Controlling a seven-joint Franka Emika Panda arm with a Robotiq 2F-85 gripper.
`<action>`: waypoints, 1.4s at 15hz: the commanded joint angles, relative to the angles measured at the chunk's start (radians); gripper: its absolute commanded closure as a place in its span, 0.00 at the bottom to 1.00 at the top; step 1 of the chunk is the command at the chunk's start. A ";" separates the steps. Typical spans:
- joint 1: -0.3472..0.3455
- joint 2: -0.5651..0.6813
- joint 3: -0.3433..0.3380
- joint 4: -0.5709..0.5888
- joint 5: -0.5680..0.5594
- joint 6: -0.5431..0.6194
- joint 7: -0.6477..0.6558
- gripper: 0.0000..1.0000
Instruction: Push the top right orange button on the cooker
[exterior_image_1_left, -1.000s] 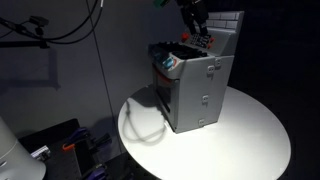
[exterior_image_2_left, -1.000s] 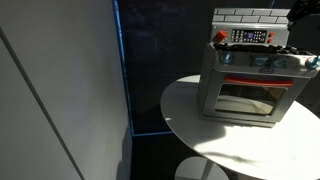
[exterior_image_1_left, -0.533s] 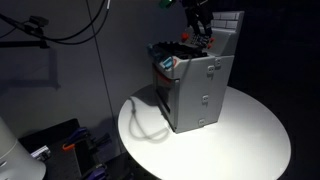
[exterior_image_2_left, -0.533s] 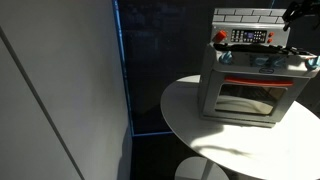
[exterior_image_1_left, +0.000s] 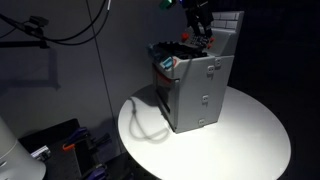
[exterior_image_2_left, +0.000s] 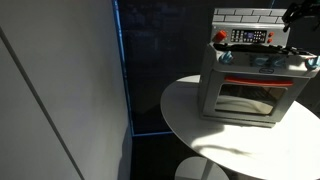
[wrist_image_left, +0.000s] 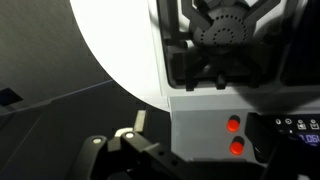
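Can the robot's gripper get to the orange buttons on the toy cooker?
Probably yes. The gripper hangs right above the cooker, and nothing seems to stand between it and the orange buttons.

The grey toy cooker (exterior_image_2_left: 245, 95) stands upright on a round white table (exterior_image_2_left: 190, 120), oven door shut. Two orange buttons (wrist_image_left: 234, 125) sit on its back panel.

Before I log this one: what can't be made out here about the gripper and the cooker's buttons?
1. Contact with the cooker: too small to tell.
2. Orange-red buttons: two show in the wrist view, blurred; the panel is cut off by the right edge, so the top right one is uncertain.
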 joint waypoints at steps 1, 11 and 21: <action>0.018 0.022 -0.022 0.020 -0.028 0.017 0.049 0.00; 0.027 0.086 -0.046 0.083 -0.021 0.048 0.083 0.00; 0.046 0.131 -0.064 0.143 -0.011 0.035 0.078 0.00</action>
